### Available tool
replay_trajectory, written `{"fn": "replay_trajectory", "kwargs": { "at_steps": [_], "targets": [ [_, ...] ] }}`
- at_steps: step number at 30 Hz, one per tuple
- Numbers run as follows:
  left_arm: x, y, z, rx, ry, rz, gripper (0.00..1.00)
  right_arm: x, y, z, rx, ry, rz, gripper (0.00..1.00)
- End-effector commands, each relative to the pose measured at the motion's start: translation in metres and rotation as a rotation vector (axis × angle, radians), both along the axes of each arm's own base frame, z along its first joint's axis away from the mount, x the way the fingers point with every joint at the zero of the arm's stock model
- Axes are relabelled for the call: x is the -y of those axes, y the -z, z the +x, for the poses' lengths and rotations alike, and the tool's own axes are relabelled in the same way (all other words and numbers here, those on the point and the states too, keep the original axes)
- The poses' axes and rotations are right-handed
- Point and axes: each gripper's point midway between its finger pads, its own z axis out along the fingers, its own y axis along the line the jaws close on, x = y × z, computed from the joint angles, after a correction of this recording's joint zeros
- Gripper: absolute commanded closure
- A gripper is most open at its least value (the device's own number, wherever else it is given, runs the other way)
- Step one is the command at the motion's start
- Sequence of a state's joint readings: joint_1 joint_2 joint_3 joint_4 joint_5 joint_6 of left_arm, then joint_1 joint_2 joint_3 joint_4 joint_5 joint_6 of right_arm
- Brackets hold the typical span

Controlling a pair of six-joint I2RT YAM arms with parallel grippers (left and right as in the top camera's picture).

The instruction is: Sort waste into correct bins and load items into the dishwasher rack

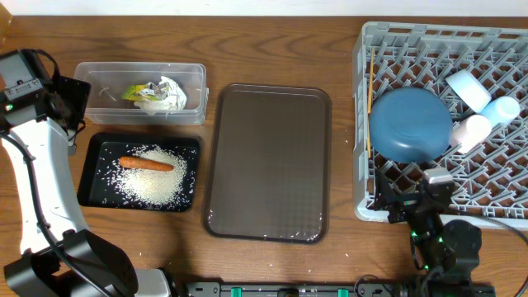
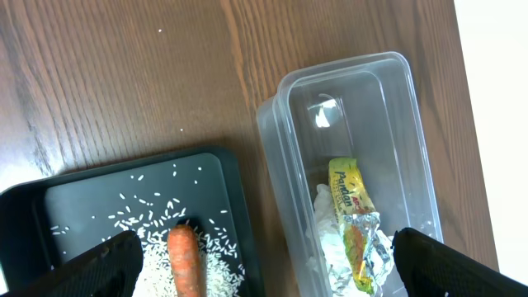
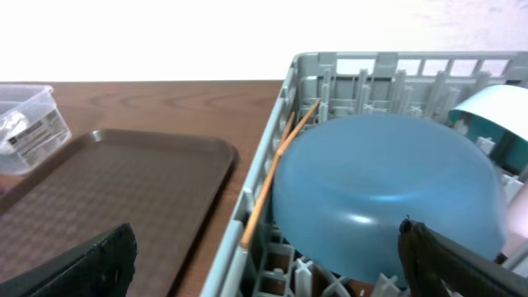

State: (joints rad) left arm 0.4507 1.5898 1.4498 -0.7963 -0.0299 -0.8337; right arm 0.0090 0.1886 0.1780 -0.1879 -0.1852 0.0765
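Finishing step: by the look of it the sorting and loading are done, so the job left is likely a check and a clean retreat. Lift each claw straight up before swinging it away, so no finger clips the tub wall or a rack peg.
Left claw (image 2: 276, 268): fingers spread wide, holding nothing and touching nothing. It hangs above the gap where the tub and black tray meet.
Right claw (image 3: 264, 264): fingers spread wide and empty. It sits at the near left corner of the rack, aimed at the bowl and apart from it.
Tub (image 1: 87, 91): clear, at the far left corner of the table. Inside lie the crumpled tissue (image 1: 169, 92) and the yellow-green wrapper (image 2: 355, 214), touching each other.
Black tray (image 1: 92, 177): just in front of the tub, along the table's left edge. It holds a heap of rice (image 1: 153, 181) with the carrot (image 1: 146, 163) lying across its far side.
Stray grains: a few white specks lie on the bare table (image 1: 346, 66) near the tray; worth a look before calling the waste finished.
Brown tray (image 1: 268, 165): in the middle of the table, between the bins and the rack, with nothing on it.
Rack (image 1: 437, 29): grey, at the table's right edge.
Bowl (image 1: 410, 124): blue, upside down, in the rack's left half.
Chopsticks (image 1: 370, 99): along the rack's left wall, beside the bowl.
Cups: three, blue and white, lying close together to the right of the bowl.
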Motion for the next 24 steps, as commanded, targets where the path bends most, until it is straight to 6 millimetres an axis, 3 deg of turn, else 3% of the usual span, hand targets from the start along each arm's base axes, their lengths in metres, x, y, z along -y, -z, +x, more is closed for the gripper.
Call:
{"fn": "replay_trajectory", "kwargs": {
  "at_steps": [1,9,24],
  "targets": [
    [-0.004,-0.005,0.000,0.006,-0.001,0.016,0.01,0.004,0.000,-0.003,0.054,0.007,-0.014,0.01],
    [-0.004,-0.005,0.000,0.006,-0.001,0.016,0.02,0.012,-0.001,0.001,0.198,0.046,-0.021,0.01],
    [-0.004,-0.005,0.000,0.006,-0.001,0.016,0.02,0.022,0.013,0.001,0.140,0.103,-0.039,0.01]
  ]
}}
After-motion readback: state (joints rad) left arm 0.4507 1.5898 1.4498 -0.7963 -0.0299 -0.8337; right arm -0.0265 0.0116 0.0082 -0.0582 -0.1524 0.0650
